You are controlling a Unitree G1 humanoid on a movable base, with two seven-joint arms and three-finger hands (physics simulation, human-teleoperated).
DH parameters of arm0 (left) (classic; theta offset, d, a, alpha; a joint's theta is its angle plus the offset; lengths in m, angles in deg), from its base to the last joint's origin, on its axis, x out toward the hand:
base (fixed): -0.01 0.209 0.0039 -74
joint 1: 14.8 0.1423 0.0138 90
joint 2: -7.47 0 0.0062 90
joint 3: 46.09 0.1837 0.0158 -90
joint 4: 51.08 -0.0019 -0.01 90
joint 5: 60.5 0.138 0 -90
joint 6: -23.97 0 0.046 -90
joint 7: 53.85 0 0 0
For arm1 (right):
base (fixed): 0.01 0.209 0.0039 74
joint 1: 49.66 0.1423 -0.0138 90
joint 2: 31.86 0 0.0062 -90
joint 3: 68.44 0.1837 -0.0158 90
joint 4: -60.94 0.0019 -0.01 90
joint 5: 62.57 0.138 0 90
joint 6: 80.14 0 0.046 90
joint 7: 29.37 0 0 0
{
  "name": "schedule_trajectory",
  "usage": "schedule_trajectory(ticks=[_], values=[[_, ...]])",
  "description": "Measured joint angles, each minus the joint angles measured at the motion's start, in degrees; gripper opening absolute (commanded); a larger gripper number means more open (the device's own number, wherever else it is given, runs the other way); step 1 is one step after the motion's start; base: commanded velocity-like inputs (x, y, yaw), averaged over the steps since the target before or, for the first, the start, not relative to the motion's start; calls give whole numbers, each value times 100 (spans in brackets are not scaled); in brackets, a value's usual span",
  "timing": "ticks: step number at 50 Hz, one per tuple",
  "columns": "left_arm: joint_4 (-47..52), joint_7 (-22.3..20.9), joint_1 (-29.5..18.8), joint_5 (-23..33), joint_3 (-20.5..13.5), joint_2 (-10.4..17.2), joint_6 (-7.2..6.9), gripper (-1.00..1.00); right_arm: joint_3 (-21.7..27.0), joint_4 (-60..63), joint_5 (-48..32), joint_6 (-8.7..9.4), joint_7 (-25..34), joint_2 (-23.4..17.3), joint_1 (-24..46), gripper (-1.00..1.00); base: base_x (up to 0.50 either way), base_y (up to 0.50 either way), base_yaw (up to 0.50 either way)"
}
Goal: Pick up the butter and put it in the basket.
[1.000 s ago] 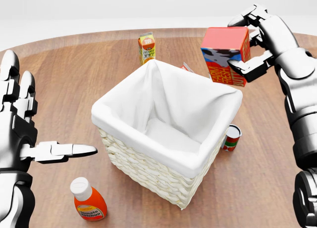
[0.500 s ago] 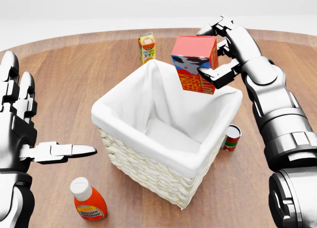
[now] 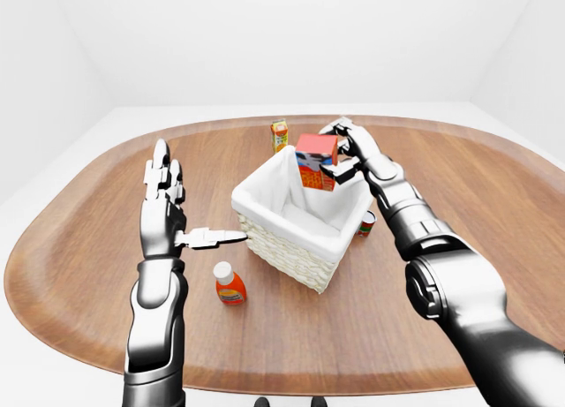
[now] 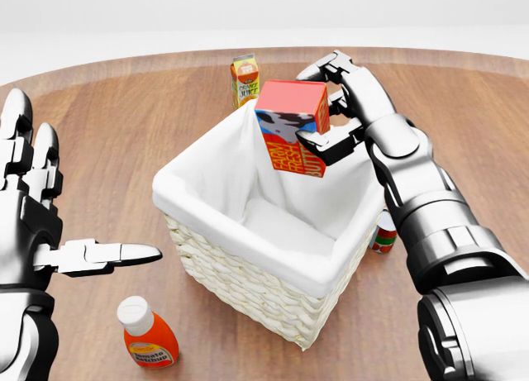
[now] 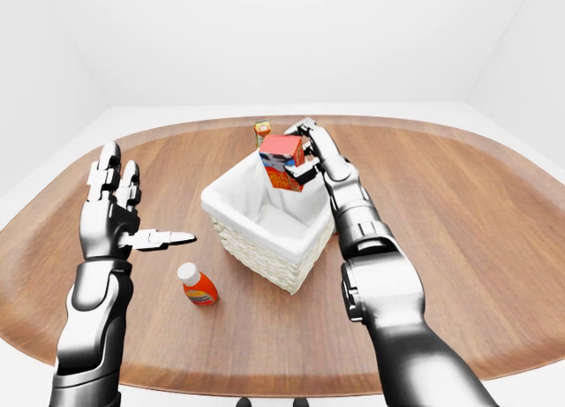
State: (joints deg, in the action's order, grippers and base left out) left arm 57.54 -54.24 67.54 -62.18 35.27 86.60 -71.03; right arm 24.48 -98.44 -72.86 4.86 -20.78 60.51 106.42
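The butter (image 4: pixel 291 127) is a red carton with a cow-pattern band. My right hand (image 4: pixel 335 112) is shut on it and holds it tilted in the air over the open top of the basket (image 4: pixel 248 273), a woven wicker basket with a white cloth lining in the middle of the head view. My left hand (image 4: pixel 50 232) is open and empty at the left of the head view, fingers up and thumb pointing toward the basket.
A tomato sauce bottle (image 4: pixel 147 335) stands on the wooden table below-left of the basket. An orange juice carton (image 4: pixel 244 79) stands above the basket. A small can (image 4: pixel 384 230) stands by the basket's right side, next to my right forearm.
My right hand has carried the butter leftward and slightly down, from beyond the basket's upper-right corner to over its opening. The left hand has not moved.
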Motion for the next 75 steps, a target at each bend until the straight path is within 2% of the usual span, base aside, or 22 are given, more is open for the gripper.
schedule_trajectory(ticks=[34,75], values=[[-106,-5,2,-25,-7,6,0,100,17,-559,35,0,-577,570,-8,-100,0,0,0],[-203,-6,53,-19,9,-13,0,100,121,-796,-219,1,-931,737,-285,-100,0,0,0]])
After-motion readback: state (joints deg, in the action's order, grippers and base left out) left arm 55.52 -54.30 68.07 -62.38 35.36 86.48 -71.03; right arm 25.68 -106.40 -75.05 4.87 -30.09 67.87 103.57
